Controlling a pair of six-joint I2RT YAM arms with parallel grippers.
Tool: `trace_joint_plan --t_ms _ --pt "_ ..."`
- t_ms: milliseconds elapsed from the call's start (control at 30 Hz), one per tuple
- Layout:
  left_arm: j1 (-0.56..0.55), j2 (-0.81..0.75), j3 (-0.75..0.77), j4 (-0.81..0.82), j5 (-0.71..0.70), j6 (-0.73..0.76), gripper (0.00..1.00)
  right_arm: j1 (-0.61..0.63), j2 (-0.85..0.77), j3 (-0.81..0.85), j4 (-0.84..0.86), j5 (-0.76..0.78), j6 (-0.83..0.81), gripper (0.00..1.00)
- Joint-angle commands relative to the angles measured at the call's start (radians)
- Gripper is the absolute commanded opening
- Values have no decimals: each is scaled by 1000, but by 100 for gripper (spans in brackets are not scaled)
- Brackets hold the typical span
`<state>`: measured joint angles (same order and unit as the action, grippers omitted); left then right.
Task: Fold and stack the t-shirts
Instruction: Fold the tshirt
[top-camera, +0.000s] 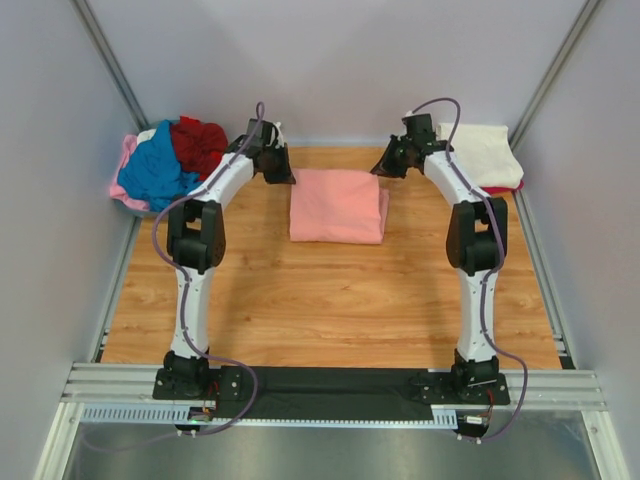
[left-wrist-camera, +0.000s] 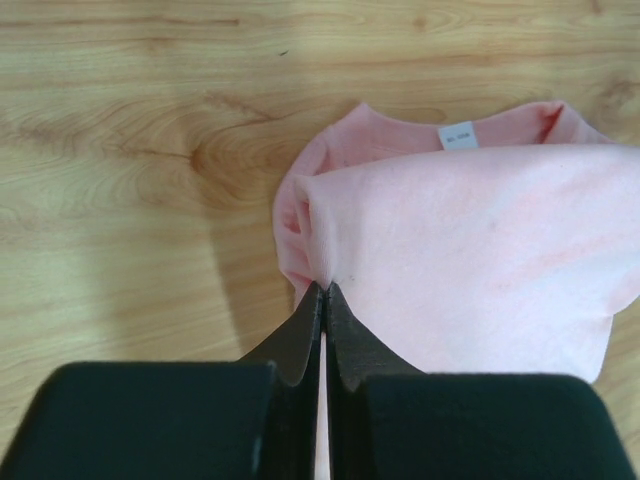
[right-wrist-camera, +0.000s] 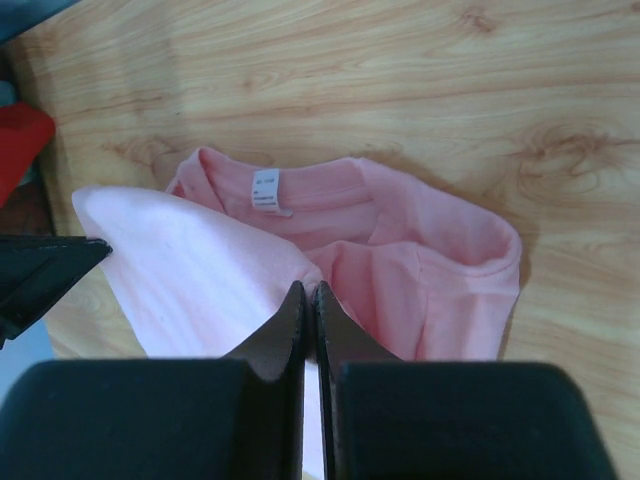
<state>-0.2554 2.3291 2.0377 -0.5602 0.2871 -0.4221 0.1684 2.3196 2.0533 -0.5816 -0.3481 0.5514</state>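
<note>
DESK: What sits closest to the lens?

PHOTOGRAPHER: The black mounting rail (top-camera: 330, 385), at six o'clock in the overhead view. It carries both arm bases at the near edge of the wooden table (top-camera: 330, 300).

DESK: And the shirt being worked?

PHOTOGRAPHER: The salmon-pink t-shirt (top-camera: 337, 205) lies folded into a rough rectangle on the table, toward twelve o'clock from its centre. The left gripper (top-camera: 282, 172) is at the shirt's eleven o'clock corner, and the right gripper (top-camera: 385, 165) is at its one o'clock corner.

DESK: Fingers?

PHOTOGRAPHER: Both pairs are pressed together on cloth. In the left wrist view the tips meet on the fold of the upper layer, and a sliver of pale fabric shows between them. The right wrist view shows the same pinch on that layer's edge. The collar and its white label (right-wrist-camera: 265, 190) lie beyond, at twelve o'clock.

DESK: The other shirts?

PHOTOGRAPHER: There is a heap at ten o'clock, off the table's far left corner. The blue t-shirt (top-camera: 155, 172) is on top, the dark red t-shirt (top-camera: 200, 143) is behind it, and the pale pink t-shirt (top-camera: 124, 165) is at the outer edge. At two o'clock, a cream t-shirt (top-camera: 482, 150) lies folded beside the right arm.
</note>
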Motion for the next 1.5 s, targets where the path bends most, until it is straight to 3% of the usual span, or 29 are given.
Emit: trace_joint_plan --t_ms 0,433,733,900,1067,1133,1233,1267,1367,1433,1467 --pt "-2 -86 -14 13 21 35 0 3 -89 -42 -13 27 -25 0" --pt "-53 1 157 -41 76 92 0 -33 -187 -211 -20 138 -12 0" --pt "-67 70 253 -26 142 80 0 -63 -210 -269 -3 126 -15 0" --pt "-67 67 243 -1 175 92 10 -67 -325 -338 -18 124 -24 1" --pt "-67 114 286 6 225 80 12 -79 -350 -406 -38 133 -30 0" --pt "-67 133 288 29 259 62 17 -90 -341 -439 -34 136 -27 0" --pt "-77 170 303 57 288 54 41 -99 -324 -476 -5 139 -21 0" --pt "-82 194 317 49 284 63 53 -104 -312 -492 37 135 -19 0" --pt "-94 219 332 51 287 60 67 -130 -214 -443 11 89 -15 1" --pt "-94 219 331 54 281 59 70 -145 -181 -446 31 93 -11 0" --pt "-94 207 328 52 274 62 70 -150 -174 -446 55 92 -16 15"
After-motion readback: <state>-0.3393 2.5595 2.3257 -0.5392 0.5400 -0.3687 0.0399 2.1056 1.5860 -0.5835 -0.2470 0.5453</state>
